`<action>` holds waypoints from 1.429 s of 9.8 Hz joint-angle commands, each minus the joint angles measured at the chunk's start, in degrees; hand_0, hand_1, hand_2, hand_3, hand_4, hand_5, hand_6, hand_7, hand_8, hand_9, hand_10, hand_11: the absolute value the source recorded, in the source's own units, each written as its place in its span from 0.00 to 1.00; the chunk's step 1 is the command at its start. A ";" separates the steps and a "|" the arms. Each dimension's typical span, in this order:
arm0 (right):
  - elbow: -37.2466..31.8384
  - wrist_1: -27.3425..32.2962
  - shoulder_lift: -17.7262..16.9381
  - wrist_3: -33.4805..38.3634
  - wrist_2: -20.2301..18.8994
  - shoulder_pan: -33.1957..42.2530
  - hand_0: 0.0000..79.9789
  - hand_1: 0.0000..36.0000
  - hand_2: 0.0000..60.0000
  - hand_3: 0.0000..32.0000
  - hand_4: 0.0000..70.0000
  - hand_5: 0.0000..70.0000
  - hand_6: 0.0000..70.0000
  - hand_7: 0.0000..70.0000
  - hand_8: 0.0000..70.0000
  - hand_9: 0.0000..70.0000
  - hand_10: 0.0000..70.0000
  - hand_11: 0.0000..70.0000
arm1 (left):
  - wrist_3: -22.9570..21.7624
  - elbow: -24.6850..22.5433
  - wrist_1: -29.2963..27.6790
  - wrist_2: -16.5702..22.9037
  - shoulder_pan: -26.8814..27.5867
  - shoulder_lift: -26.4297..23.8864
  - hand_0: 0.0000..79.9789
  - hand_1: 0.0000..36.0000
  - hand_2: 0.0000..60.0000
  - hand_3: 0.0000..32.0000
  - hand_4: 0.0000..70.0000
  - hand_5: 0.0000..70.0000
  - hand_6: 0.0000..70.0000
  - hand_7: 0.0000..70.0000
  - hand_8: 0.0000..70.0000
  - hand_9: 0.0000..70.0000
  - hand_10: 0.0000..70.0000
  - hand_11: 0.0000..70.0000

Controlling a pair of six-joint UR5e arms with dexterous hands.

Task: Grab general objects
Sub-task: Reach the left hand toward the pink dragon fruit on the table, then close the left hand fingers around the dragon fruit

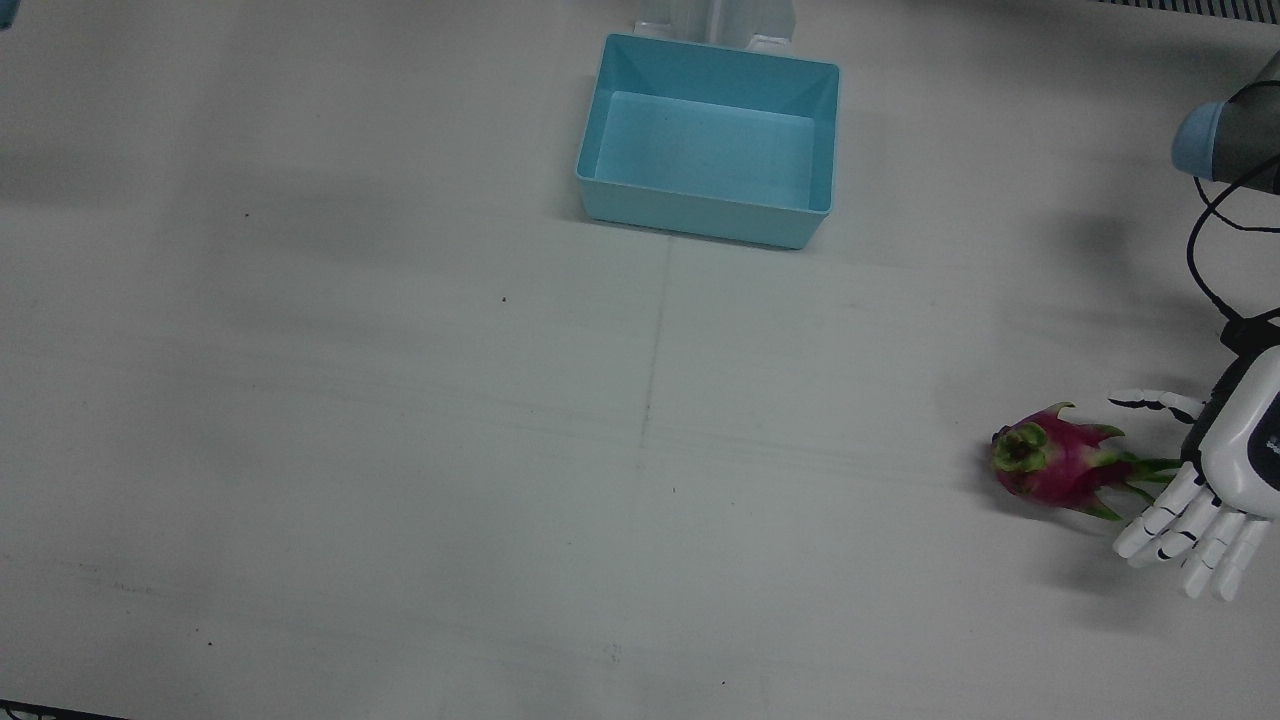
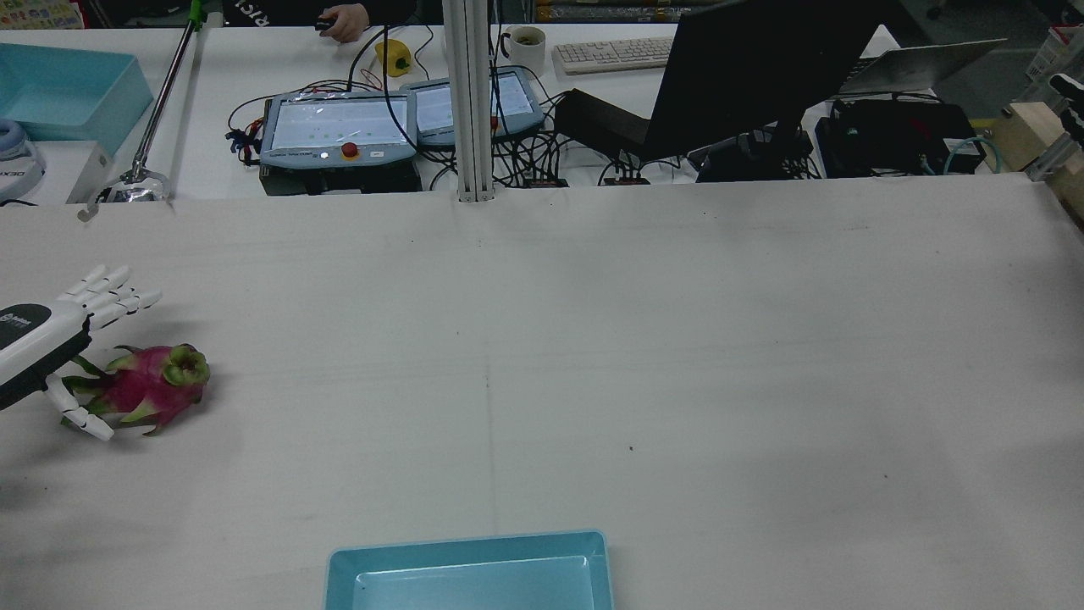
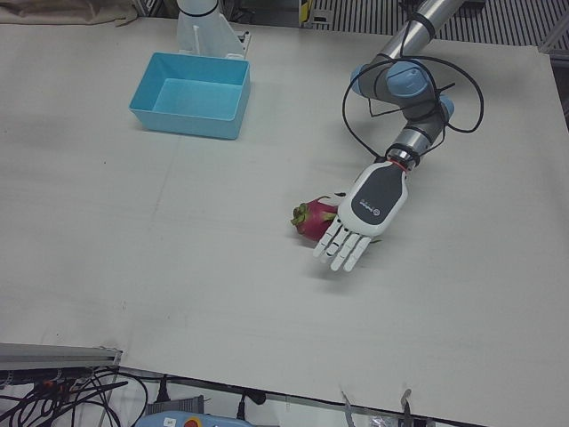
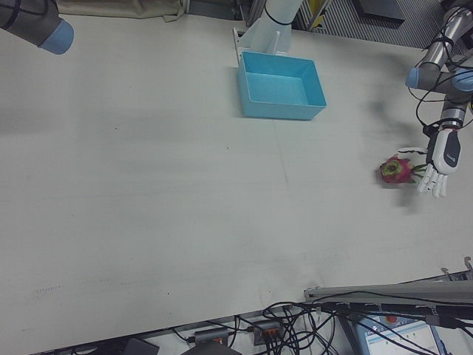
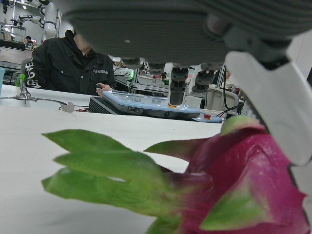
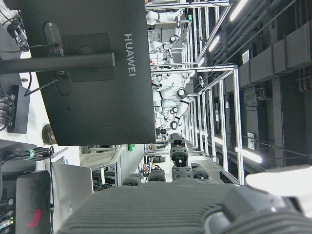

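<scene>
Worktop (image 1: 400, 450): white, bearing all items.
Bin (image 1: 708, 140): light blue, rectangular, well apart from the left robot hand.
Monitor (image 6: 87, 73): black back, reads "HUAWEI".
Left robot hand (image 1: 1205, 480): white, fingers spread, holding nothing, palm down.
Dragon fruit (image 1: 1055, 463): magenta skin, green-tipped scales, lying just beside that hand's fingers (image 1: 1185, 530); contact unclear.
Right robot hand: open, holding nothing.

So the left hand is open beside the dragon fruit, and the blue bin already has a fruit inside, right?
Not quite. The blue bin holds nothing; the front view shows its bare floor. The rest stands: the left hand is open beside the dragon fruit, which lies on the table.
</scene>
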 commanded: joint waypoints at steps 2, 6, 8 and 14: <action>-0.05 0.00 0.00 0.00 -0.09 0.00 0.00 0.00 0.00 0.00 0.00 0.00 0.00 0.00 0.00 0.00 0.00 0.00 | 0.19 4.43 0.93 -0.31 0.91 -3.35 0.61 0.43 0.22 0.00 0.08 0.08 0.11 0.38 0.04 0.06 0.00 0.00; 0.03 0.00 0.00 0.00 -0.09 0.00 0.00 0.00 0.00 0.00 0.00 0.00 0.00 0.00 0.00 0.00 0.00 0.00 | 1.41 4.97 1.63 -0.40 0.91 -3.89 0.65 0.58 0.43 0.00 0.23 0.15 0.28 0.59 0.12 0.13 0.08 0.15; -0.05 0.00 0.00 0.00 0.00 0.00 0.00 0.00 0.00 0.00 0.00 0.00 0.00 0.00 0.00 0.00 0.00 0.00 | 1.68 4.89 1.72 -0.40 0.91 -3.97 0.66 0.53 0.50 0.00 0.51 0.42 0.64 1.00 0.39 0.60 0.33 0.50; -0.05 0.00 0.00 0.00 0.00 0.00 0.00 0.00 0.00 0.00 0.00 0.00 0.00 0.00 0.00 0.00 0.00 0.00 | -5.13 4.97 4.61 2.39 1.09 -8.96 0.61 0.06 0.40 0.00 1.00 0.85 1.00 1.00 1.00 1.00 1.00 1.00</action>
